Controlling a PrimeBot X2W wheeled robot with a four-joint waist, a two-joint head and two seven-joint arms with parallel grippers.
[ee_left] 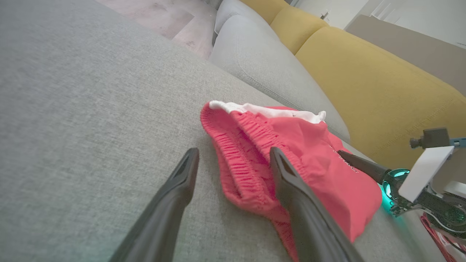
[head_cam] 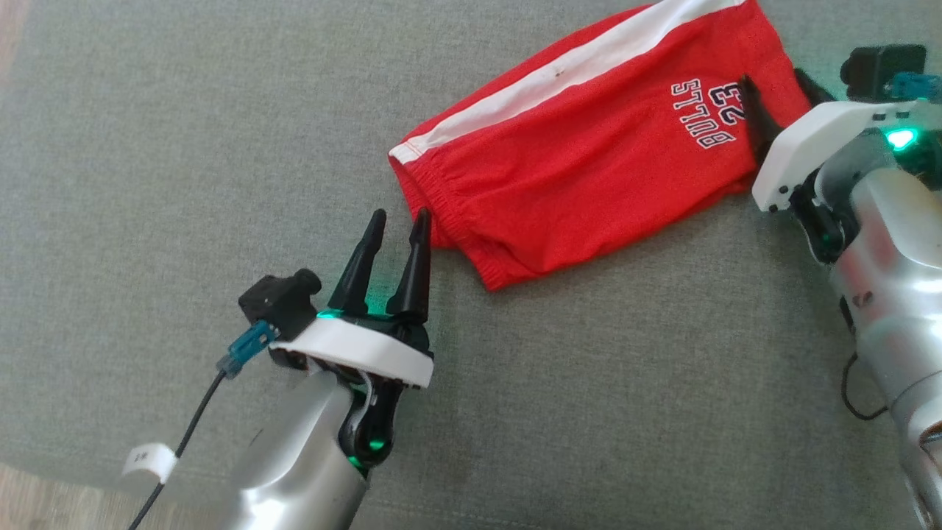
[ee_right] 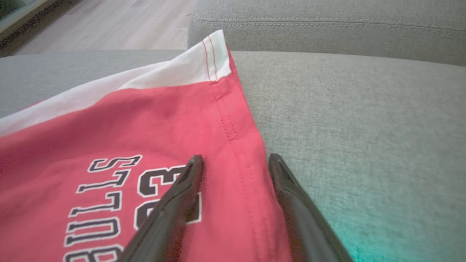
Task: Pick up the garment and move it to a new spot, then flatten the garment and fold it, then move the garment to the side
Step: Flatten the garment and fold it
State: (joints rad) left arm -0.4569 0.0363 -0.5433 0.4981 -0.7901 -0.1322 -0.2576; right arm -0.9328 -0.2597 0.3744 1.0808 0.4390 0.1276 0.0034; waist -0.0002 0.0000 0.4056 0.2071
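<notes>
- The red shorts (head_cam: 589, 154) lie on the grey sofa seat (head_cam: 147, 147), doubled over lengthwise. The white side stripe (head_cam: 559, 73) runs along the far edge and the printed number (head_cam: 710, 114) faces up.
- My left gripper (head_cam: 399, 215) sits just beside the elastic waistband (head_cam: 456, 199), fingers spread wide and holding nothing. In the left wrist view one finger (ee_left: 291, 182) overlaps the waistband. I cannot tell whether it touches the cloth.
- My right gripper (head_cam: 773, 79) is at the leg end, fingers also wide and empty. In the right wrist view they straddle the stitched hem (ee_right: 233, 120), one over the print and one over bare seat.
- I judge the lengthwise fold to be done, with a fold across the middle or the shift aside to come.
- To do it well I would pinch every layer at once. The waistband is bunched and thick, so the left fingers should go in low and deep at its corner.
- On the right, I would take the hem corner squarely so the layers do not slide apart.
- I would lift both ends together and level, keeping light tension between them so the middle does not sag and wrinkle.
- There is plenty of bare seat on my left to set it down.
</notes>
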